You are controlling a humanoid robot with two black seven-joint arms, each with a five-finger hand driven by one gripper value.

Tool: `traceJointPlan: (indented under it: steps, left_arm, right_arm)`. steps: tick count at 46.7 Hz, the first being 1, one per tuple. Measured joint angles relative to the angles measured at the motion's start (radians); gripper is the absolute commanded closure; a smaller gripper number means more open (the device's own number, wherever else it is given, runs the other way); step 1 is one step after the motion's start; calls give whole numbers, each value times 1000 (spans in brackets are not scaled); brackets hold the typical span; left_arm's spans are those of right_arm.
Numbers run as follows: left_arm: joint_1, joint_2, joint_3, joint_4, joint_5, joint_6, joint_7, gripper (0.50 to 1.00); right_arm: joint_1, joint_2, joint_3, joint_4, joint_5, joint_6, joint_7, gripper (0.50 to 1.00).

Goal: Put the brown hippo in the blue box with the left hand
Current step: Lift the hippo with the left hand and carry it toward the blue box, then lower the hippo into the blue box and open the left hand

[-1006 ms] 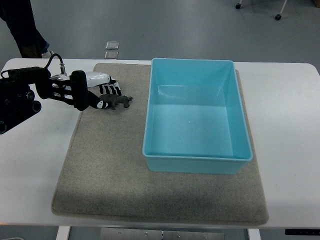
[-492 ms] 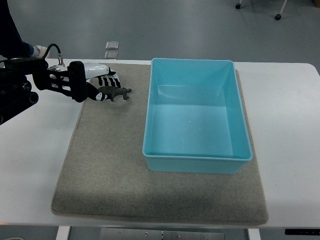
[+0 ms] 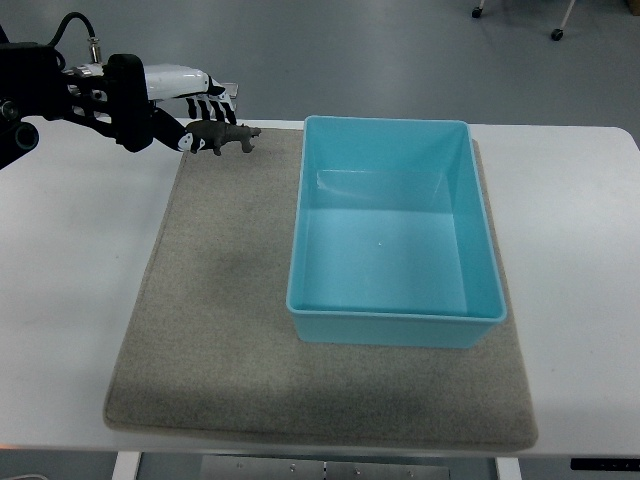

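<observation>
Lifted higher, almost straight up, since half a second ago: brown hippo (image 3: 222, 137), now hanging over the far-left corner of the grey mat (image 3: 230, 330), no longer low over it. Gripped at its rear end by the left hand (image 3: 185, 100), fingers (image 3: 208, 103) curled down around it, head pointing right toward the blue box (image 3: 395, 318). Held clear of the mat, roughly level. Sits left of the box's far-left corner, apart from its rim, with a strip of bare mat between.

Open-topped and empty inside, the box lies on the right half of the mat, long side running away from the camera, near rim well toward the mat's near edge. Wide free mat to the box's left and in front. White desk (image 3: 60, 300) bare on both sides of the mat.

Comes in from the upper left edge, black forearm nearly horizontal, white back of the hand facing up, a cable looping above the wrist. Hand near the desk's far edge, beside grey floor (image 3: 350, 50). Right arm out of view.
</observation>
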Motion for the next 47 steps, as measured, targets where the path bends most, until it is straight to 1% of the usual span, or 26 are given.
traceJointPlan:
  steps: [12,23,30,37,39,40,42,44,45,47]
  left_arm:
    - [-109,-22,3,-72,2,-56,4,1000]
    - [-103,-220,17,-47,10,-61,14,1000]
    - [-99,-290,28,-23,11,-60,68,1000]
    - [-85,-329,62,-9,9,-47,77,1000]
    - [-83,-336,63,-10,4,-43,77,913]
    - [-82,-340,63,-10,2,-40,77,858]
    - [-76,-351,63,-11,0,-37,77,727]
    - [-68,-356,63,-11,-1,-32,76,624]
    - [-65,-358,63,-11,-1,-28,76,577]
    - [-60,-360,63,-12,-3,-16,76,512]
  right_arm:
    - [0,0,0,0,0,0,0,564]
    - [0,0,0,0,0,0,1,564]
    - [0,0,0,0,0,0,1,564]
    - [0,0,0,0,0,0,1,564]
    - [0,0,0,0,0,0,0,564]
    - [0,0,0,0,0,0,0,564]
    - [0,0,0,0,0,0,0,564]
    - [0,0,0,0,0,0,1,564]
    - [0,0,0,0,0,0,1,564]
    - [0,0,0,0,0,0,1,564]
